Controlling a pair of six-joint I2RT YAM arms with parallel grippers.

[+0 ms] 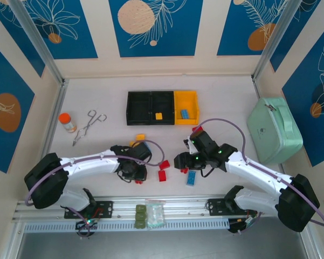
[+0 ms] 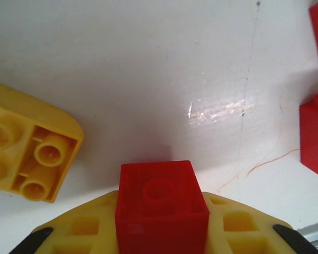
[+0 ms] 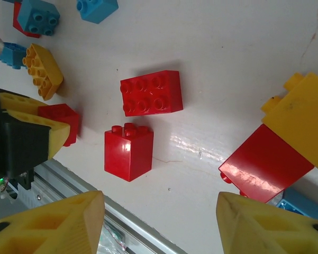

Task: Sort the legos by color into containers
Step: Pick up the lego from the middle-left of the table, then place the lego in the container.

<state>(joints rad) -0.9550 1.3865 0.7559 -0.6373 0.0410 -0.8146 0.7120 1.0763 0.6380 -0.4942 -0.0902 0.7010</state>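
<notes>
Stretching from the arms' bases to the back wall, the white surface (image 1: 221,102) carries everything. The mint-green case (image 1: 275,132) lies at its right edge. At the back middle sits the row of bins (image 1: 130,108), two black and, at the right end, a yellow bin (image 1: 186,97). A yellow brick (image 1: 158,116) lies in the middle black one and a blue brick (image 1: 184,114) in the yellow bin.

The left pincer (image 2: 161,200) is low over the surface, near the front and left of centre. It is closed onto a small red brick (image 2: 159,182), which is wedged between its two yellow fingers. Whether that brick touches the surface cannot be told. An upturned yellow brick (image 2: 26,153) lies near it on the left.

The right pincer (image 3: 160,203) hangs above the surface with its fingers spread wide and nothing between them. Ahead of it, between the two pincers, lie an oblong red brick (image 3: 151,92), studs up, and a taller red brick (image 3: 128,152), close together but apart. At the right of that wrist view a flat red brick (image 3: 264,164) touches a large yellow brick (image 3: 301,124).

An orange-capped bottle (image 1: 68,122) and metal forceps (image 1: 87,125) lie at the left.
</notes>
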